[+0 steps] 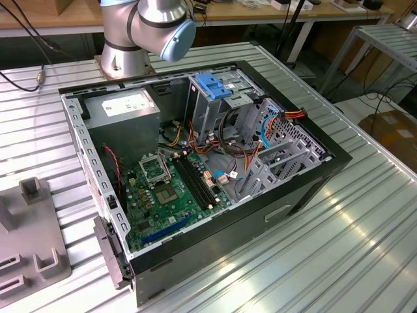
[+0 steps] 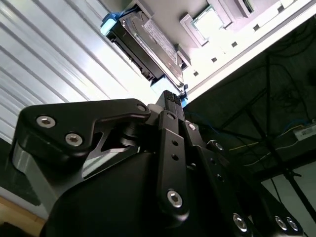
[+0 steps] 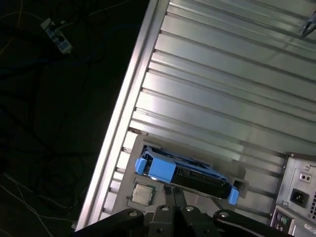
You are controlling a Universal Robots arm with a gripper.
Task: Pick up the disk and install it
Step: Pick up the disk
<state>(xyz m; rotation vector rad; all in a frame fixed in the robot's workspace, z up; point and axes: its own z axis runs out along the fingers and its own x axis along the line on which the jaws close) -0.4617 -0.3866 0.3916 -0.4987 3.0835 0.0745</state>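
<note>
The gripper (image 3: 174, 191), fingers closed and empty well above the disk (image 3: 195, 177), is too high to knock it askew in its grey holder (image 3: 140, 144).

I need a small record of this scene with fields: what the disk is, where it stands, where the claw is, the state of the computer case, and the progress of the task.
object: disk, a grey drive in a blue carrier
position: on its edge in a grey holder on the ribbed metal table
claw: the claw is well above the disk and pointing down; no contact
case: computer case lies open, motherboard exposed
progress: disk not yet installed, outside the case
</note>
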